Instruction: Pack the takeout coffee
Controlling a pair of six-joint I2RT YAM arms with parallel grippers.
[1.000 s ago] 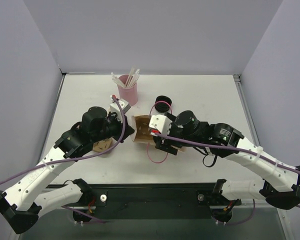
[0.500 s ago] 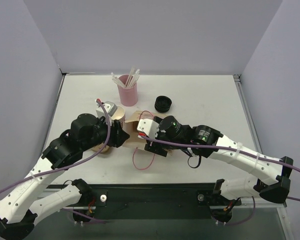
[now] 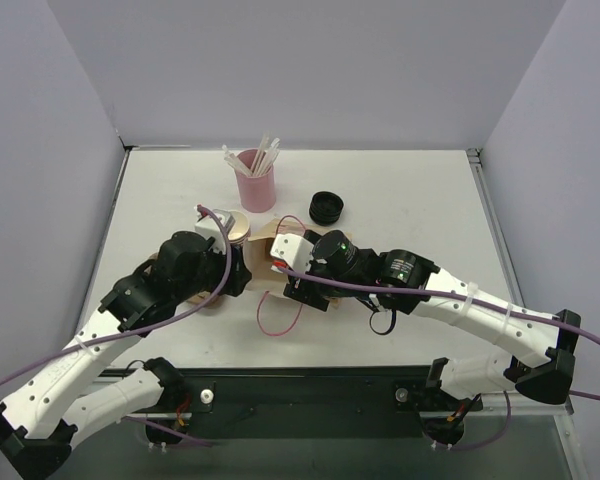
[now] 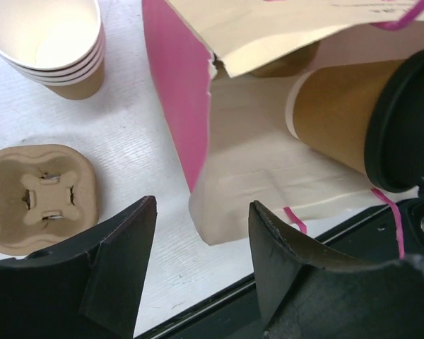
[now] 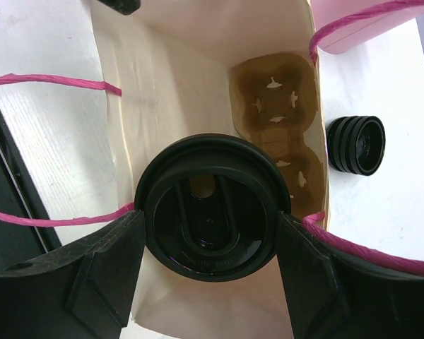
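The takeout coffee, a brown paper cup with a black lid, lies tilted in the mouth of the pink-and-cream paper bag. My right gripper is shut on it, a finger pressing each side of the lid. Deeper inside the bag sits a brown pulp carrier. My left gripper stands open just off the bag's near corner, with nothing between its fingers. In the top view both grippers, left and right, meet at the bag.
A stack of paper cups and a second pulp carrier lie left of the bag. A pink cup of straws and a stack of black lids stand behind. A pink handle loop trails toward the front edge.
My left gripper has opened and drawn back from the bag. My right arm has moved left, and the cup and the bag have moved with it.
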